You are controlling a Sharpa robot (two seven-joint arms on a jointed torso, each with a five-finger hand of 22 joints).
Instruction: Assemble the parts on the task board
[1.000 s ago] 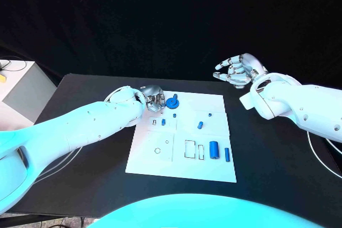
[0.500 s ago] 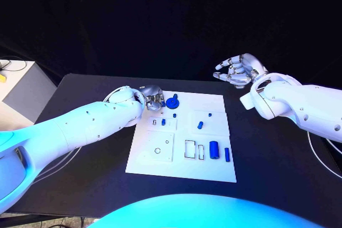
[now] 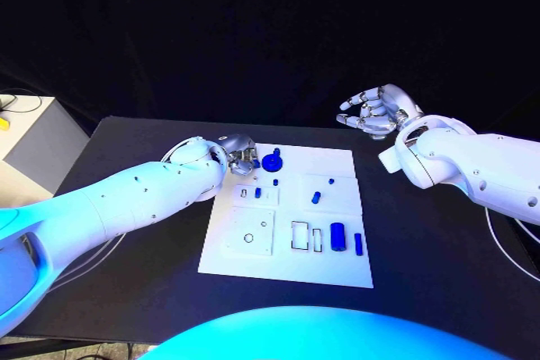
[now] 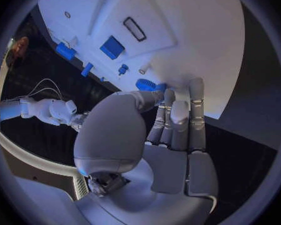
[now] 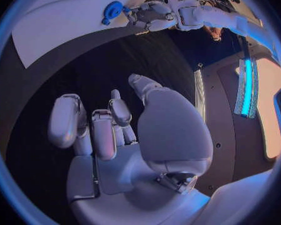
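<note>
The white task board lies mid-table. My left hand is at its far left corner and pinches a small blue piece between thumb and fingertips; in the left wrist view the blue round part shows just beyond them. A thick blue cylinder, a thin blue bar and small blue pieces lie on the board. My right hand hangs raised past the board's far right corner, fingers curled and holding nothing. The right wrist view shows my left hand beside the round part.
A pale box stands off the table's left side. A cable runs along the table's right edge. Outlined slots and a small ring mark the board's near half.
</note>
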